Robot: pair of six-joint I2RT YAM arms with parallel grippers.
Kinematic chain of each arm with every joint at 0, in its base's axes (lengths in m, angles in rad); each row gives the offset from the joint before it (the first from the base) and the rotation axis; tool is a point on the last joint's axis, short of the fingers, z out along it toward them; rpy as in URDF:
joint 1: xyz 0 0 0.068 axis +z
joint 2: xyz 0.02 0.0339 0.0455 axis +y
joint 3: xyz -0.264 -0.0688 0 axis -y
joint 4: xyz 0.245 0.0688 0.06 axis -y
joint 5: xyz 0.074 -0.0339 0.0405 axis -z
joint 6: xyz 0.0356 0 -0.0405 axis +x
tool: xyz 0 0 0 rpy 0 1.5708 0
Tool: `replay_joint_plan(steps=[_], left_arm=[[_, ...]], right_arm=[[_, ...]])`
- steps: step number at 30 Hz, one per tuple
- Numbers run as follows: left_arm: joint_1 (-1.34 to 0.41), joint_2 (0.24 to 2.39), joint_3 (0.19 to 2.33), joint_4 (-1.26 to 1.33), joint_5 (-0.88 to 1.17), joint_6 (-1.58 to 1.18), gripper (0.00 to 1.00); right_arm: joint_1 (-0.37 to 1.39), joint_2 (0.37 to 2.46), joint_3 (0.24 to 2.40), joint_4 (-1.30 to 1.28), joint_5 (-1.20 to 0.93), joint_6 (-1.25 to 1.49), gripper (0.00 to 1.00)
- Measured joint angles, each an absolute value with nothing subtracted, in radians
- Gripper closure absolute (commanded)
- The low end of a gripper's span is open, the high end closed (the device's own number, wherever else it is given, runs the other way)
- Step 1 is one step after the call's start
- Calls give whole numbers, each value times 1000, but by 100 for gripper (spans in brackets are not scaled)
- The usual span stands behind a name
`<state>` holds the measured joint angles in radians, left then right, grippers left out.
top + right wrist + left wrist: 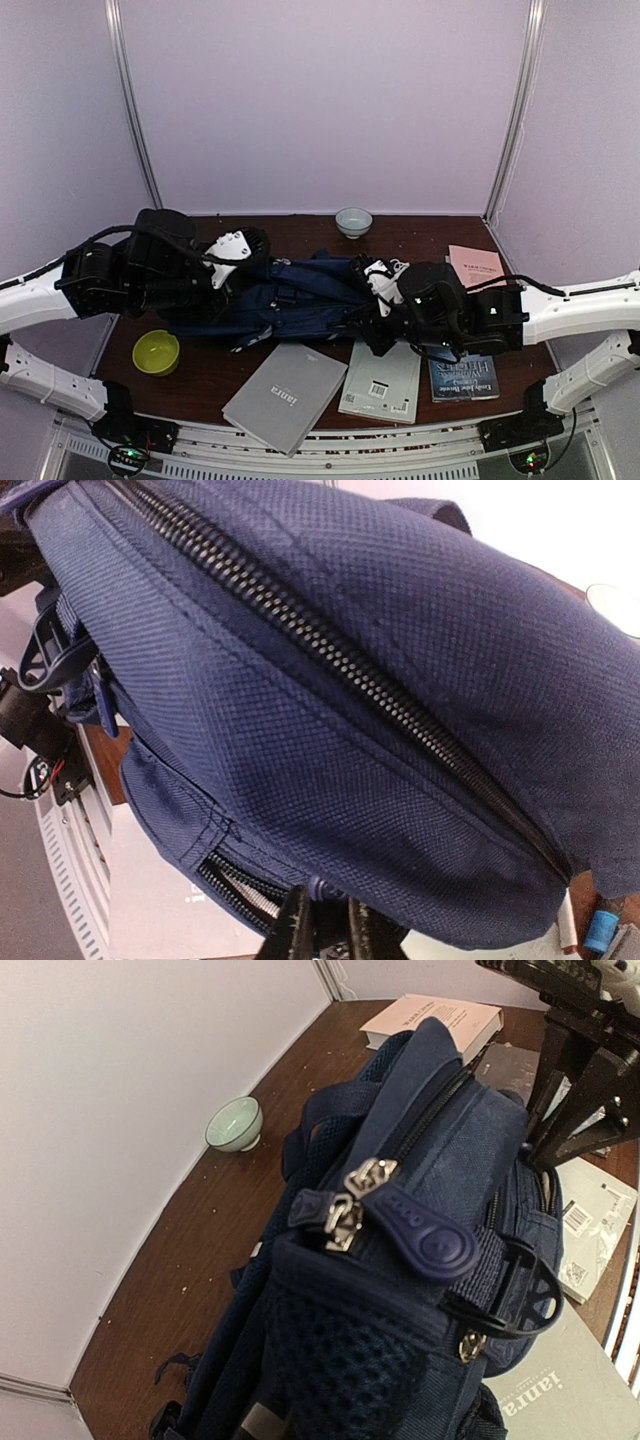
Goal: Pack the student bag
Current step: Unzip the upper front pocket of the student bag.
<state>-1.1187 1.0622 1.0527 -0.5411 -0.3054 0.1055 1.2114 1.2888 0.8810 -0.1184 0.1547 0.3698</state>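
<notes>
**A:** Where is the student bag [295, 298]?

**B:** It lies on its side across the middle of the table [205, 372], lengthwise between the two arms. Left of the bag, nearer the arm bases, sits a green bowl [157, 352]. At the bag's left end the left gripper [245, 258] is closed. Its wrist view does not show the fingers, so I cannot tell whether fabric is caught in them.

**A:** And at the bag's right end?

**B:** The right gripper [328, 932] is up against the bag's lower zip pocket. Its fingertips stand a narrow gap apart, but I cannot tell if they pinch a pull or nothing.

**A:** How will the bag handle?

**B:** Soft, I think. It is woven navy cloth with no frame, so it should sag and fold wherever it is lifted. It is probably light now, and heavier once the grey book [286, 395] just in front of the bag goes in.

**A:** Best hold?

**B:** The rubber zip tab [432, 1242] or the black loop [520, 1305] beside it, since flat cloth would likely slip. The main zip [330, 650] looks closed, so one gripper should pin the bag while the other draws a pull.
</notes>
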Motion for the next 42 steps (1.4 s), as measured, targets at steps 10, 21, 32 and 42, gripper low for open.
replay_joint_plan(steps=[10, 21, 32, 42], left_arm=[[-1118, 1062, 1053, -540, -302, 105, 100], [-1118, 1034, 1039, -498, -311, 90, 100], [-1118, 948, 970, -441, -259, 71, 100], [-1107, 904, 896, -251, -234, 1, 100]], right_arm=[[1211, 1282, 876, -104, 158, 373, 100], [1100, 1145, 736, 78, 54, 457, 100], [955, 1131, 636, 294, -124, 494, 100], [913, 1242, 1061, 107, -126, 268, 100]])
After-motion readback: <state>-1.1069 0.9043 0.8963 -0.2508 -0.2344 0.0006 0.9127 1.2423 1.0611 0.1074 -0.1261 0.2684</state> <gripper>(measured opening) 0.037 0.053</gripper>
